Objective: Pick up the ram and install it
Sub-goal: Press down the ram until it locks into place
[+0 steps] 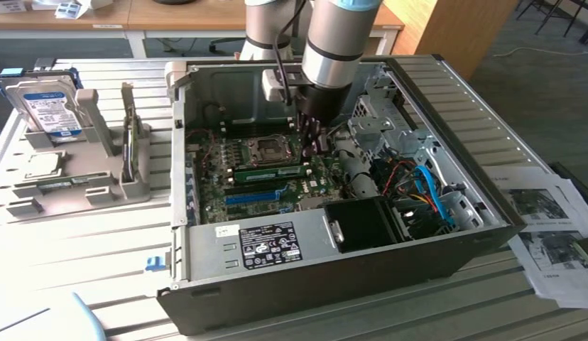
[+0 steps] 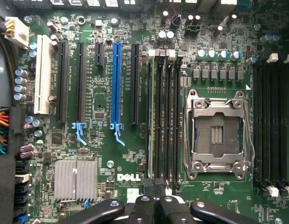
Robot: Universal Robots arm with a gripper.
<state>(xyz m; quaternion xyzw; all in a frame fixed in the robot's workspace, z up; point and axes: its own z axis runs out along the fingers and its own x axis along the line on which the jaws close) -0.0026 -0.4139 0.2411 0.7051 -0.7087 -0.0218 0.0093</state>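
Note:
The ram (image 1: 270, 172), a long green stick, lies along a black memory slot on the motherboard inside the open computer case (image 1: 304, 259). From the wrist view it appears edge-on as a thin strip (image 2: 151, 121) in the slot nearest the long black expansion slots. My gripper (image 1: 311, 145) hangs over the end of the ram nearest the empty processor socket (image 1: 268, 148). Its black fingers are shut together (image 2: 156, 186) with nothing between them, just past the ends of the memory slots. I cannot tell whether the tips touch the ram.
A blue long slot (image 2: 116, 84) and a silver heatsink (image 2: 75, 179) sit beside the memory slots. Cables (image 1: 422, 188) and a black fan block (image 1: 370, 224) crowd the case's right side. A grey fixture (image 1: 76, 177) with a hard drive (image 1: 47, 106) stands at the exterior view's left; papers (image 1: 550, 220) lie at its right.

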